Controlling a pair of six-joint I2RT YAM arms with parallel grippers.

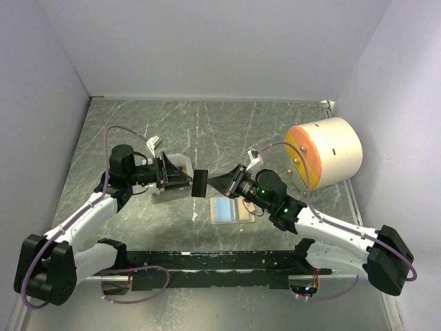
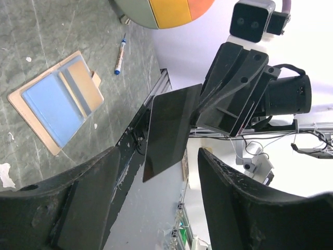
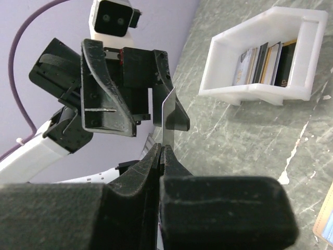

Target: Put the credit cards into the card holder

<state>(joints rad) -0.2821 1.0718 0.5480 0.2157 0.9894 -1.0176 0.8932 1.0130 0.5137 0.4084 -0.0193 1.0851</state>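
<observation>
My right gripper (image 3: 162,148) is shut on a black credit card (image 2: 169,130), held flat in the air over the table's middle (image 1: 200,183). Opposite it, my left gripper (image 2: 158,172) stands open, its fingers either side of the card's free end and clear of it. The tan card holder (image 1: 227,209) lies open flat on the table below, a blue card showing in it (image 2: 52,104). More credit cards (image 3: 265,62) stand on edge in a white tray (image 3: 260,91) behind the left gripper (image 1: 176,181).
A large cream cylinder with an orange and yellow face (image 1: 327,153) lies at the right back. A thin pen (image 2: 119,54) rests on the table between it and the card holder. A black rail (image 1: 207,265) runs along the near edge.
</observation>
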